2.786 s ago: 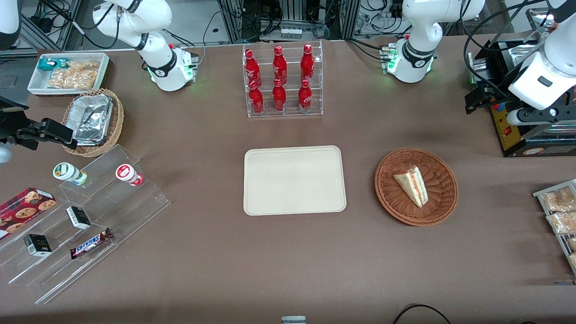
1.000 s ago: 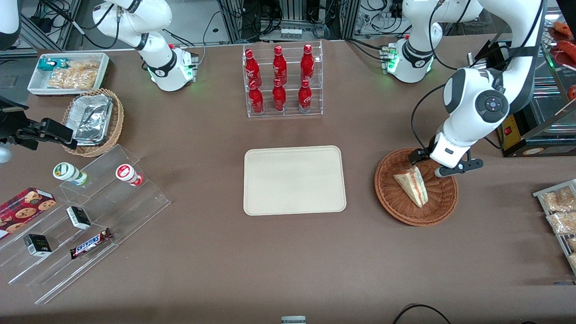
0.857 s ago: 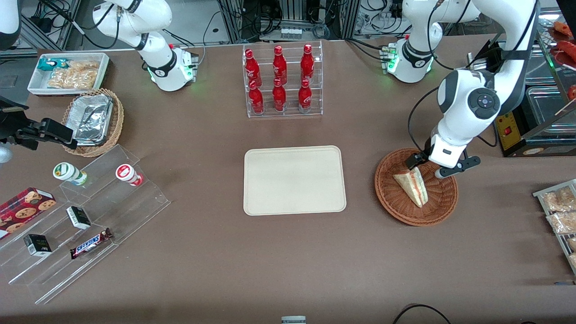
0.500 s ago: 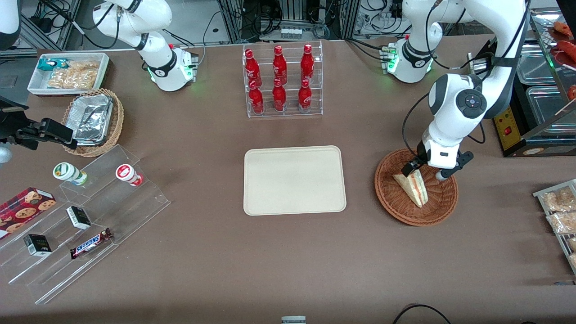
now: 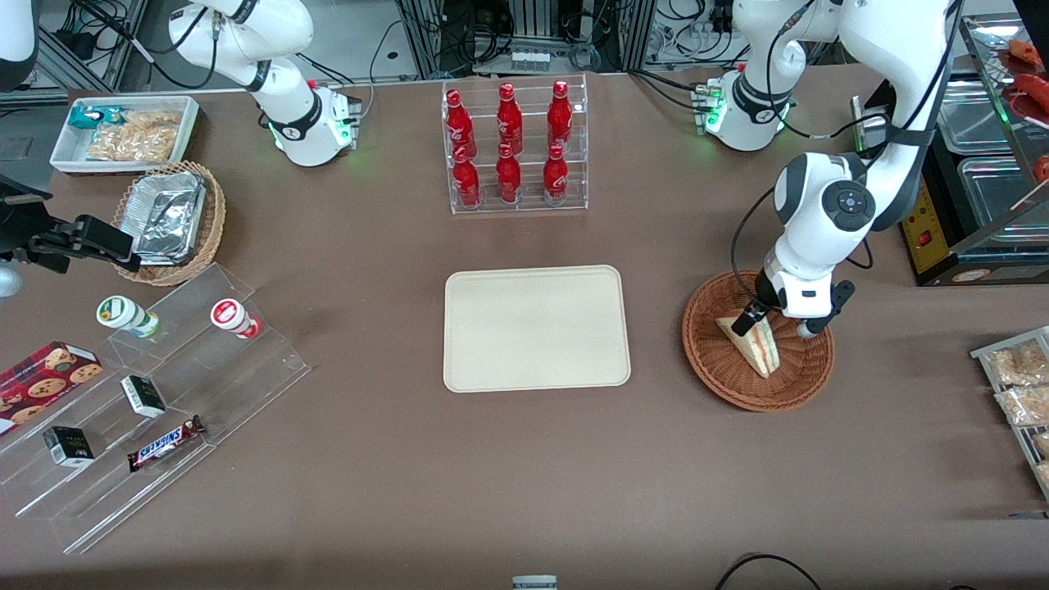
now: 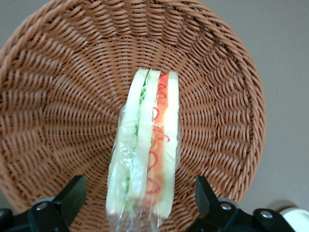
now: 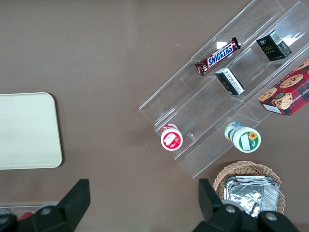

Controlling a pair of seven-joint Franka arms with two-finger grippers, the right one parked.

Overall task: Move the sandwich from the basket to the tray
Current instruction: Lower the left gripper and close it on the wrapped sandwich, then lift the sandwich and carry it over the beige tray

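Note:
The sandwich (image 5: 758,345), a pale wedge with red and green filling wrapped in clear film, lies in the round reddish-brown wicker basket (image 5: 721,360). My left gripper (image 5: 774,321) hangs just above the basket at the sandwich's thick end, farther from the front camera than the sandwich's tip. In the left wrist view the sandwich (image 6: 147,145) lies between my open fingers (image 6: 72,193), which stand apart from it on both sides, over the basket (image 6: 58,96). The beige tray (image 5: 537,328) lies empty at mid-table, toward the parked arm's end from the basket; it also shows in the right wrist view (image 7: 26,130).
A clear rack of red bottles (image 5: 512,147) stands farther from the front camera than the tray. A clear stepped shelf with snacks (image 5: 147,393), a tan basket with foil trays (image 5: 168,217) and a white bin (image 5: 123,131) lie toward the parked arm's end. Packets (image 5: 1020,385) lie at the working arm's end.
My left arm has swung in from the table's end and come down over the basket; in the last half second the gripper lowered further onto the sandwich's thick end. The sandwich has not moved.

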